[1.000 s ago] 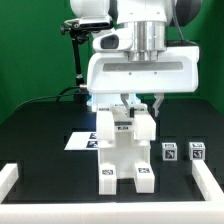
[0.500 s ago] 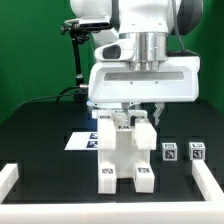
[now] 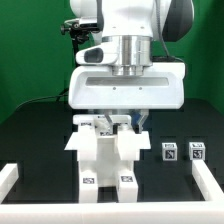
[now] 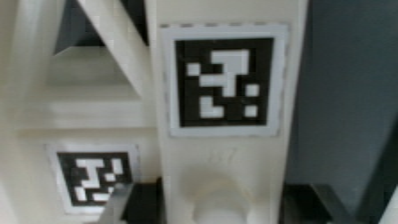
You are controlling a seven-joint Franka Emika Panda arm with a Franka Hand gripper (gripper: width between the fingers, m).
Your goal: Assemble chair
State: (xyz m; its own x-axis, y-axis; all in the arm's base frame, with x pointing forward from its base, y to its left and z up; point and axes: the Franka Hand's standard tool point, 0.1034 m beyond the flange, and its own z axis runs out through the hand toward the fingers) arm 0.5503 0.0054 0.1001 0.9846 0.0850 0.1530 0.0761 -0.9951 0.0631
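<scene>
- Exterior view: the chair (image 3: 104, 155), a part-built stack of matte white blocks, stands mid-way across the black surface (image 3: 40, 150), straight below the white robot arm (image 3: 125, 60); two leg blocks face the camera, each with a square black-and-white tag on its end
- the tool (image 3: 118, 124) comes down onto the top of the chair, its tips on either side of an upright piece there; whether the chair's feet touch the surface I cannot tell
- at the exterior view's right, well apart from the chair, one small white tagged block (image 3: 169, 152) sits just beside a second small tagged block (image 3: 196, 152), both on the surface
- a low white border rail (image 3: 205, 185) edges the surface nearest the camera; a green backdrop (image 3: 25, 50) stands behind
- Wrist view: a long white bar of the chair fills the middle of the picture, carrying a large tag (image 4: 224, 85); a smaller tag (image 4: 93, 172) shows on a white piece beside it; slanted white members cross behind
- the dark fingers (image 4: 139, 205) sit close against both sides of that bar; the tool is narrow, clamped on the chair
</scene>
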